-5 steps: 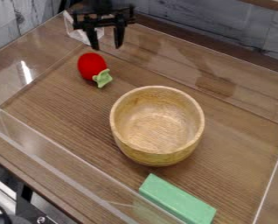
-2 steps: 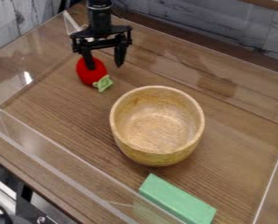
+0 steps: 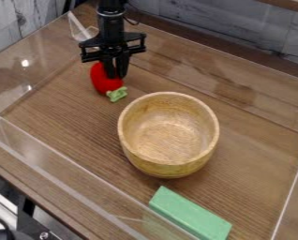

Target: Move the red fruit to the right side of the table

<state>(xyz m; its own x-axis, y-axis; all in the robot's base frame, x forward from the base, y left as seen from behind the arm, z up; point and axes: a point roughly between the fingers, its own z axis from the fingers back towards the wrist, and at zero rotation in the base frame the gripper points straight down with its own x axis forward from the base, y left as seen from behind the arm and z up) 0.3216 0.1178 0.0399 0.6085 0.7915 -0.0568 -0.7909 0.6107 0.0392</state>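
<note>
The tool [image 3: 112, 66] points straight down, fingers pinched on the red fruit [image 3: 107, 79] at the far left of the worktop [image 3: 258, 131], just beside the wooden bowl [image 3: 170, 132].

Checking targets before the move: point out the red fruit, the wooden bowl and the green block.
red fruit [image 3: 103, 78], camera view, red body
wooden bowl [image 3: 130, 148], camera view, front rim
green block [image 3: 189, 216], camera view, top face

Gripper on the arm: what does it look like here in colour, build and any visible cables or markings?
The gripper is all black: a slim dark column coming down from the top edge into a short horizontal crossbar, with two thin straight fingers hanging from it. No markings or labels can be made out at this size, and no loose cable is visible.
</note>
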